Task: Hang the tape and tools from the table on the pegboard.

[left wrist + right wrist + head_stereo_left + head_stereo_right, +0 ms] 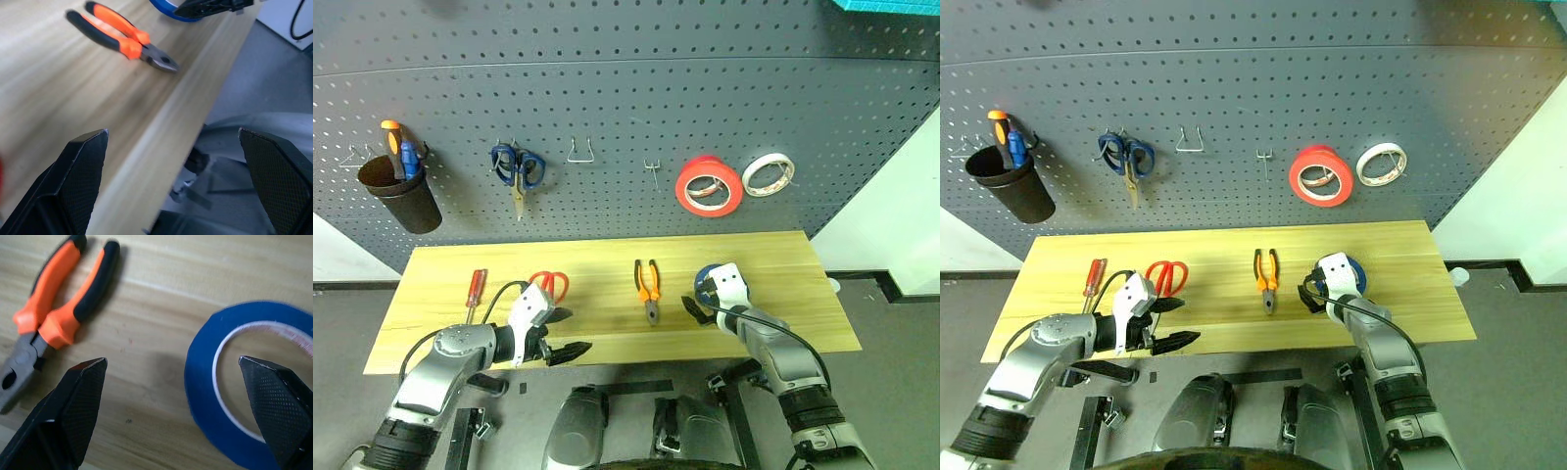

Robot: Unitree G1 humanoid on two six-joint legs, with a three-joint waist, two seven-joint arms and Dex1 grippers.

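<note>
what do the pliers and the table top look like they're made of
Pliers: bare grey metal jaws, and orange-and-black handle sleeves that look like matte moulded plastic or rubber. Table: light yellowish wood planks, with visible grain lines and a smooth, low-sheen finish, possibly sealed.

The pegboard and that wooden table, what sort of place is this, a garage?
Probably a workshop or tool bench corner. A dark pegboard on the wall holds blue scissors and rolls of tape, and pliers and a screwdriver lie on the wooden table below it.
</note>
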